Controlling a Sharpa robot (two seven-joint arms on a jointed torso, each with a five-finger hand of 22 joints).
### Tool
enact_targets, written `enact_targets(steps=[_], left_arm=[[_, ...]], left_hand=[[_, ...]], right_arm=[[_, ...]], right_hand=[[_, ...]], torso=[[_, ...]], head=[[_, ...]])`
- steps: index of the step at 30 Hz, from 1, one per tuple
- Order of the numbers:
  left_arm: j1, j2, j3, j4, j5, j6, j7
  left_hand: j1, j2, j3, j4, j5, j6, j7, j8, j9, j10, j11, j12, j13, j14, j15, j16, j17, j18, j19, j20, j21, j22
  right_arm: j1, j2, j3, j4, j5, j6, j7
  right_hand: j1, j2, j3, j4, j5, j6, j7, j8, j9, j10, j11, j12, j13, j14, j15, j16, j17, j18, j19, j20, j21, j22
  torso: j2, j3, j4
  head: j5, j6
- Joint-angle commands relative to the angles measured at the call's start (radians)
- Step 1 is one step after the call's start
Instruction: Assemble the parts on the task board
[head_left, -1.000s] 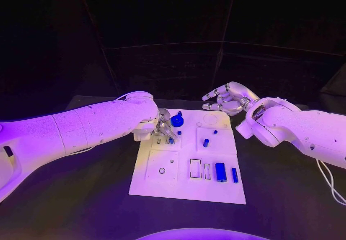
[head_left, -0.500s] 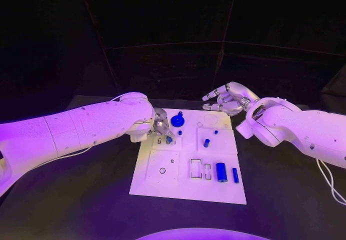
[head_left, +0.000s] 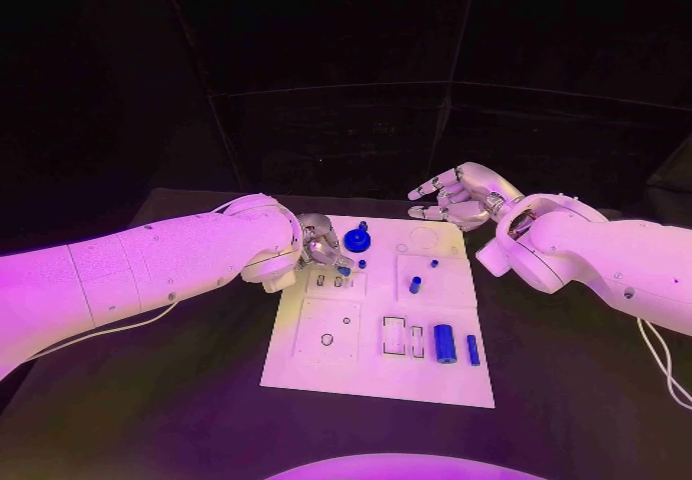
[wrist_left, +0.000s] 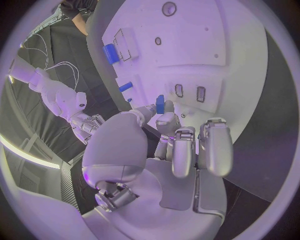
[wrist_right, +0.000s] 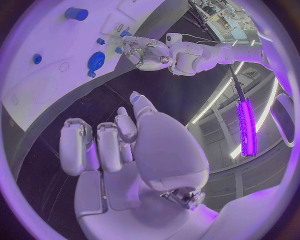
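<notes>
Left hand (head_left: 323, 256) sits at the upper left of the white task board (head_left: 332, 362), pinching a small blue peg (wrist_left: 160, 104) between thumb and fingertip. Right hand (head_left: 459, 198), above the board's upper right corner, holds nothing, fingers loosely curled and apart.

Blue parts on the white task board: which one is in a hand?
The small blue peg pinched in the left hand over the white task board; the other blue parts lie or stand on the board, untouched.

One white task board (head_left: 378, 350) carries seven blue parts (head_left: 444, 343); an eighth blue part (wrist_left: 160, 104) sits pinched above it.
</notes>
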Motion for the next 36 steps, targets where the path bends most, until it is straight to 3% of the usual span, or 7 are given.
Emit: enact_targets(steps=[1, 8, 12, 17, 25, 36], left_arm=[[-0.013, -0.01, 0.0, 0.013, -0.003, -0.142, 0.078], [-0.05, -0.027, -0.002, 0.021, -0.027, -0.271, 0.123], [-0.064, -0.034, -0.002, 0.027, -0.044, -0.299, 0.132], [-0.071, -0.04, -0.003, 0.036, -0.08, -0.275, 0.116], [-0.075, -0.044, -0.003, 0.044, -0.12, -0.184, 0.062], [-0.078, -0.05, -0.003, 0.049, -0.132, -0.128, 0.016]], left_hand=[[-0.002, -0.009, 0.195, -0.194, 0.003, 0.001, 0.0, 0.006, 0.001, 0.005, -0.003, -0.001, 0.002, 0.106, -0.001, 0.003, 0.263, -0.004, 0.016, 0.002, -0.003, 0.001], [0.0, -0.013, 0.2, -0.198, 0.005, 0.005, 0.0, 0.008, 0.002, 0.014, -0.004, 0.01, 0.012, 0.106, -0.002, 0.003, 0.263, -0.005, 0.019, 0.001, 0.002, 0.009], [0.0, -0.015, 0.201, -0.198, 0.006, 0.006, -0.001, 0.009, 0.003, 0.016, -0.004, 0.011, 0.013, 0.106, -0.002, 0.003, 0.263, -0.006, 0.02, 0.001, 0.003, 0.011], [0.001, -0.015, 0.201, -0.199, 0.006, 0.007, -0.001, 0.009, 0.003, 0.017, -0.004, 0.012, 0.013, 0.106, -0.002, 0.003, 0.263, -0.006, 0.02, 0.001, 0.003, 0.011], [0.001, -0.016, 0.202, -0.199, 0.006, 0.007, -0.001, 0.009, 0.003, 0.015, -0.004, 0.009, 0.01, 0.106, -0.002, 0.003, 0.263, -0.006, 0.02, 0.001, 0.003, 0.011], [0.002, -0.018, 0.202, -0.2, 0.006, 0.008, -0.001, 0.009, 0.003, 0.017, -0.004, 0.01, 0.011, 0.106, -0.002, 0.003, 0.263, -0.006, 0.021, 0.001, 0.005, 0.014]], right_arm=[[0.002, -0.002, 0.001, 0.001, 0.0, 0.003, 0.006], [0.002, -0.006, 0.001, 0.002, 0.0, 0.002, 0.007], [0.002, -0.008, 0.001, 0.002, 0.0, 0.001, 0.006], [0.002, -0.009, 0.001, 0.002, 0.0, 0.0, 0.006], [0.002, -0.01, 0.001, 0.001, 0.0, 0.0, 0.007], [0.002, -0.01, 0.001, 0.0, 0.0, -0.002, 0.01]], right_hand=[[-0.006, 0.001, 0.004, 0.005, 0.005, 0.004, -0.001, 0.006, 0.0, -0.004, -0.001, -0.002, -0.002, 0.047, -0.006, -0.006, 0.001, 0.009, -0.004, 0.001, -0.004, 0.044], [-0.008, 0.002, 0.005, 0.006, 0.005, 0.004, -0.001, 0.007, 0.0, -0.003, -0.001, -0.001, -0.001, 0.047, -0.006, -0.006, 0.001, 0.009, -0.004, 0.001, -0.004, 0.045], [-0.008, 0.002, 0.005, 0.006, 0.005, 0.004, -0.001, 0.007, 0.0, -0.003, -0.001, -0.001, -0.001, 0.047, -0.006, -0.006, 0.001, 0.009, -0.004, 0.001, -0.004, 0.045], [-0.009, 0.002, 0.005, 0.007, 0.005, 0.004, -0.001, 0.007, 0.0, -0.003, -0.001, -0.001, -0.001, 0.047, -0.006, -0.006, 0.001, 0.009, -0.004, 0.001, -0.004, 0.044], [-0.009, 0.002, 0.005, 0.007, 0.005, 0.004, -0.001, 0.007, 0.0, -0.003, -0.001, -0.001, -0.001, 0.047, -0.006, -0.006, 0.001, 0.009, -0.004, 0.001, -0.004, 0.044], [-0.009, 0.002, 0.005, 0.007, 0.005, 0.004, -0.001, 0.007, 0.0, -0.003, -0.001, -0.001, -0.001, 0.047, -0.006, -0.006, 0.001, 0.009, -0.004, 0.001, -0.004, 0.044]], torso=[[-0.001, -0.0002, 0.0001], [0.0, -0.0001, -0.0016], [0.001, -0.0004, -0.0027], [0.002, -0.0003, -0.0034], [0.002, -0.0002, -0.0035], [0.001, -0.0001, -0.0032]], head=[[0.002, -0.002], [0.003, -0.001], [0.004, -0.001], [0.005, -0.002], [0.006, -0.004], [0.006, -0.007]])
